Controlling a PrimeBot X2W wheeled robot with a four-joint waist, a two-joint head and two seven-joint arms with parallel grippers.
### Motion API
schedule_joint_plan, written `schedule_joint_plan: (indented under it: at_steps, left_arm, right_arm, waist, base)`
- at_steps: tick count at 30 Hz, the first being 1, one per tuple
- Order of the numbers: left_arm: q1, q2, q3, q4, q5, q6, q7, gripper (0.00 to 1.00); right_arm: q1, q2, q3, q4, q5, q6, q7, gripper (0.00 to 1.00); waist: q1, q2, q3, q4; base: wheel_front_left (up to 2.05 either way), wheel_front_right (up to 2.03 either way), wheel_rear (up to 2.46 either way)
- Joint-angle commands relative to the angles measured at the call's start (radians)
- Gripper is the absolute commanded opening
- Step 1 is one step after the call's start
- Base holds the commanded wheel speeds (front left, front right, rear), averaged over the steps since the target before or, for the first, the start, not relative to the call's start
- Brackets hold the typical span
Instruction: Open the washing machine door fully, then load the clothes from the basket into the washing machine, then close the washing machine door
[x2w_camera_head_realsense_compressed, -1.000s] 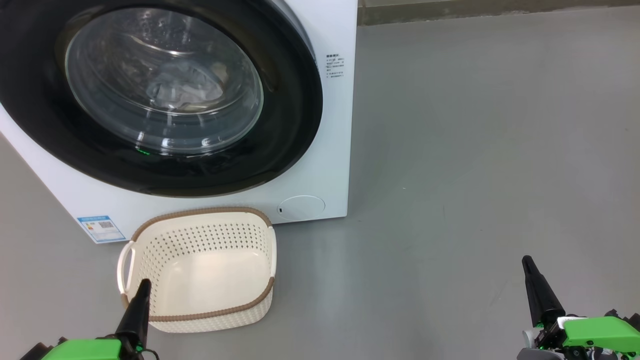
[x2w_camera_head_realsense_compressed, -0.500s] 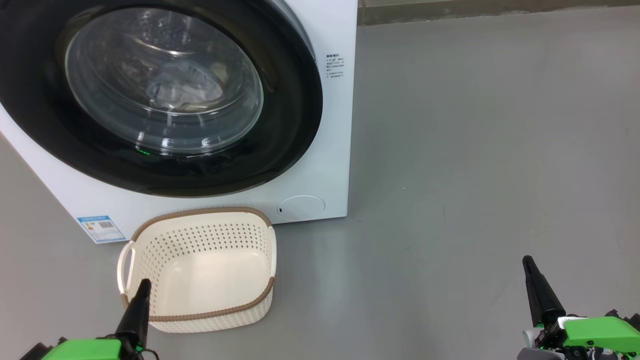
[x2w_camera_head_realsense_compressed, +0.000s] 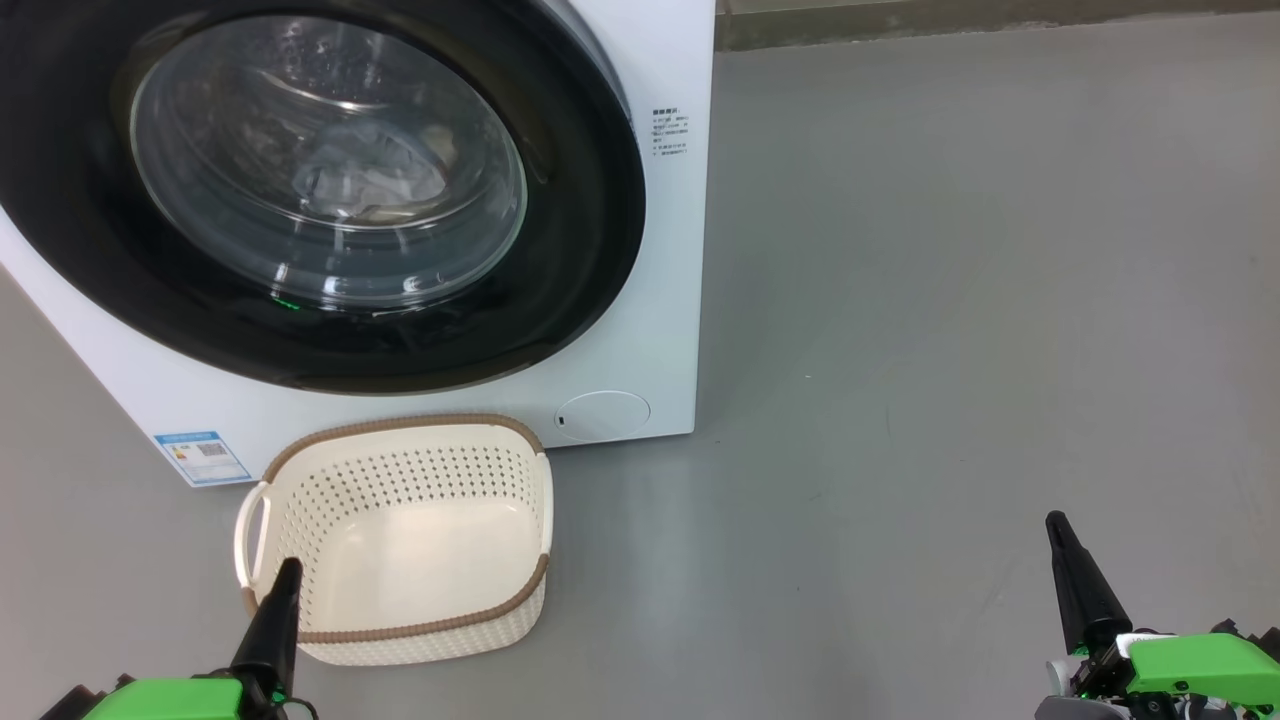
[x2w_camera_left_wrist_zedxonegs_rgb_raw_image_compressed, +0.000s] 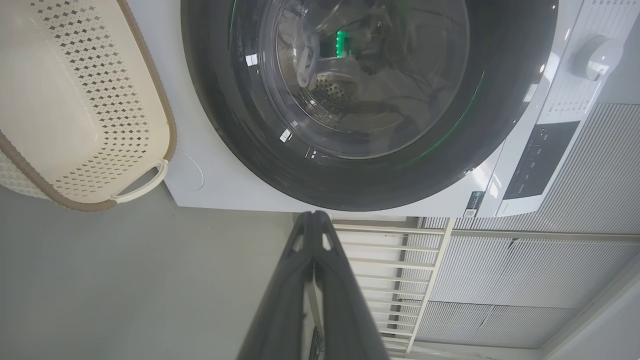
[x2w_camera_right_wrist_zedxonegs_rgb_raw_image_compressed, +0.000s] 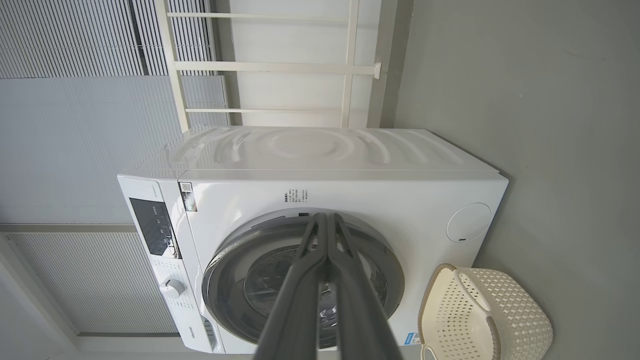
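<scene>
Door (x2w_camera_head_realsense_compressed: 590, 250) shut; clothes (x2w_camera_head_realsense_compressed: 370, 180) seemingly behind glass. Basket (x2w_camera_head_realsense_compressed: 400, 480) at door's 6 o'clock. Left gripper (x2w_camera_head_realsense_compressed: 288, 570), right gripper (x2w_camera_head_realsense_compressed: 1055, 522) pinched closed, empty.

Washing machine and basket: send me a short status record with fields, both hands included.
washing machine door: shut, flush with the washing machine front
clothes: pale fabric seen through the door glass, inside the machine
basket: empty, on the floor before the machine
left hand: shut, empty, at the basket's near corner
right hand: shut, empty, above the floor, far right
</scene>
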Motion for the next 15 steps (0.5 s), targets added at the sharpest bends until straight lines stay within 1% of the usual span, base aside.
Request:
schedule_joint_plan:
  at_steps: [1, 15]
  left_arm:
    - [-0.041, 0.021, 0.029, -0.019, -0.007, -0.007, 0.006, 0.00]
    - [-0.041, 0.021, 0.029, -0.019, -0.007, -0.007, 0.006, 0.00]
  right_arm:
    - [-0.045, -0.002, 0.021, -0.025, 0.000, 0.002, 0.006, 0.00]
    - [-0.045, -0.002, 0.020, -0.025, -0.001, 0.002, 0.007, 0.00]
  waist:
    - [0.0000, -0.0001, 0.000, 0.000]
    - [0.0000, -0.0001, 0.000, 0.000]
  base:
    - [0.00, 0.00, 0.00]
    - [0.00, 0.00, 0.00]
